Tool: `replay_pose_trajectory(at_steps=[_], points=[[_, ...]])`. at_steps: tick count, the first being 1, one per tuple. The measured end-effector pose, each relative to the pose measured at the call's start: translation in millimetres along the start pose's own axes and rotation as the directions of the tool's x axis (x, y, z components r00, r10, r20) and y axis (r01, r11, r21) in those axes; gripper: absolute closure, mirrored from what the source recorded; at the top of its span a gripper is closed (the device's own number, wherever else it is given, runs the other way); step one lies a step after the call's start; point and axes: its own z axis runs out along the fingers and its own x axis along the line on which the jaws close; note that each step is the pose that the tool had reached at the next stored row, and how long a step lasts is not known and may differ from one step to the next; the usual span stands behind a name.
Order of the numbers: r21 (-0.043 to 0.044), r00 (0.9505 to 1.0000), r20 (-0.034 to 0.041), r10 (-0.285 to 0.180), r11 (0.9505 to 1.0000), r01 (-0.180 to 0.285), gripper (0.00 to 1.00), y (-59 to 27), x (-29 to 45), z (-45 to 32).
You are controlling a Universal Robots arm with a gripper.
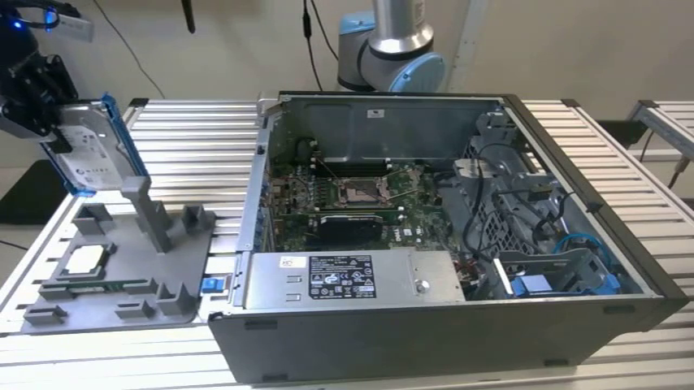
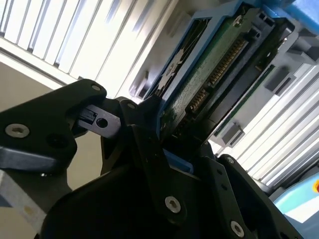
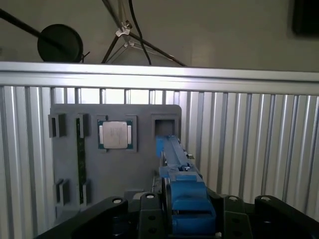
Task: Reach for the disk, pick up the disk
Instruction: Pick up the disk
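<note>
blue-framed disk [image 1: 96, 150] clamped upright in the black gripper [image 1: 57, 130], over the grey tray [image 1: 65, 305]

Open computer case [image 1: 434, 341] on slatted table [image 1: 195, 138], grey fixture tray [image 1: 65, 313] beside it, CPU chip [image 1: 84, 260] in tray

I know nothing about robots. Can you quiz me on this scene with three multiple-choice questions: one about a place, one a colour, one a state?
1. Where is the disk? A on the floor; B in the tool, above the grey tray; C on a shelf.
2. The disk's bracket is: A red; B blue; C yellow.
3. The computer case is: A open; B closed; C wrapped.
Answers: 1 B, the tool clamps it upright over the tray; 2 B, blue edges frame it; 3 A, its motherboard shows.
</note>
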Motion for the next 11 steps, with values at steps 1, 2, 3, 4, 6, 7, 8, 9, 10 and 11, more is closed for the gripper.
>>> replay_pose_trajectory(at_steps=[1, 2, 3, 4, 6, 7, 8, 9, 10, 11], points=[[0.0008, 1.0, 0.0, 0.0, 1.0, 0.0, 1.0, -0.1, -0.1, -2.6], [0.0012, 1.0, 0.0, 0.0, 1.0, 0.0, 1.0, -0.2, -0.3, -5.5], [0.0017, 1.0, 0.0, 0.0, 1.0, 0.0, 1.0, -0.4, -0.4, -8.8], [0.0019, 1.0, 0.0, -0.001, 1.0, 0.001, 1.0, -0.6, -0.6, -12.0], [0.0019, 1.0, -0.0001, -0.001, 1.0, 0.001, 1.0, -0.9, -0.8, -17.9], [0.0021, 1.0, 0.0, -0.001, 1.0, 0.001, 1.0, -1.0, -1.0, -20.3], [0.0024, 1.0, 0.0, -0.001, 1.0, 0.001, 1.0, -1.1, -1.1, -22.5], [0.0028, 1.0, 0.0, -0.001, 1.0, 0.001, 1.0, -1.2, -1.2, -24.6], [0.0032, 1.0, 0.0, -0.001, 1.0, 0.001, 1.0, -1.3, -1.2, -26.4], [0.0038, 1.0, 0.0, -0.001, 1.0, 0.001, 1.0, -1.4, -1.3, -28.4]])
